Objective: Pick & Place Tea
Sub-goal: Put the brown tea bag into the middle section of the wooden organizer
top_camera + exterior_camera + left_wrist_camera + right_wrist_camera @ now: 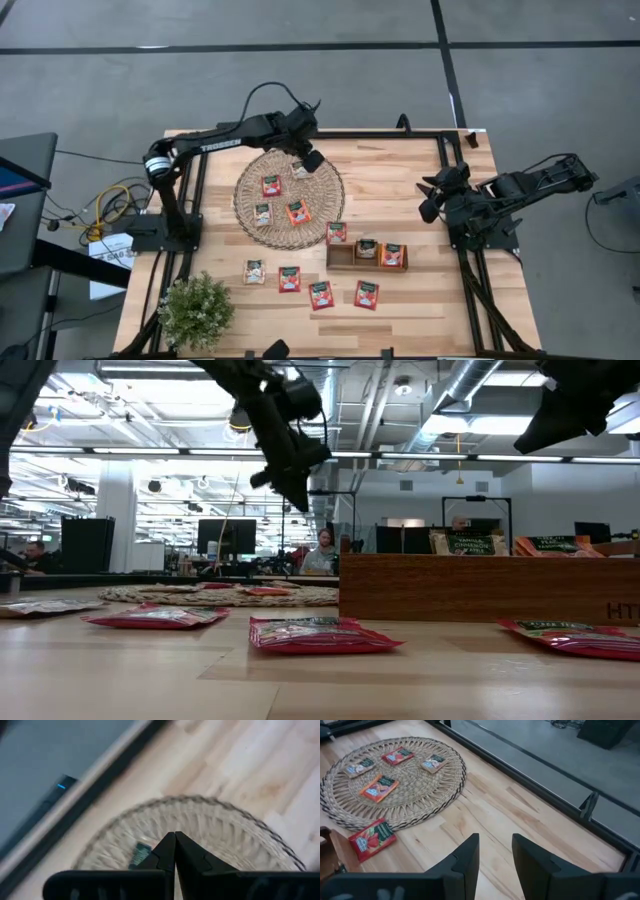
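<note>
Near the desk's front edge, four tea sachets (310,285) in a loose row: one beige-white, three red, beside a small potted plant (196,310) at the front left corner. Behind them, toward mid-desk, a wooden tray (342,258) holding two sachets in its middle and right compartments, left compartment bare; one more red sachet touching the tray's back left corner. Farther back, a round wicker mat (322,190) carrying four sachets. Eleven counted in all. Above the mat's far edge, left end effector (311,160), fingers pressed together, holding nothing. At the right edge, right end effector (495,855), fingers parted, empty.
</note>
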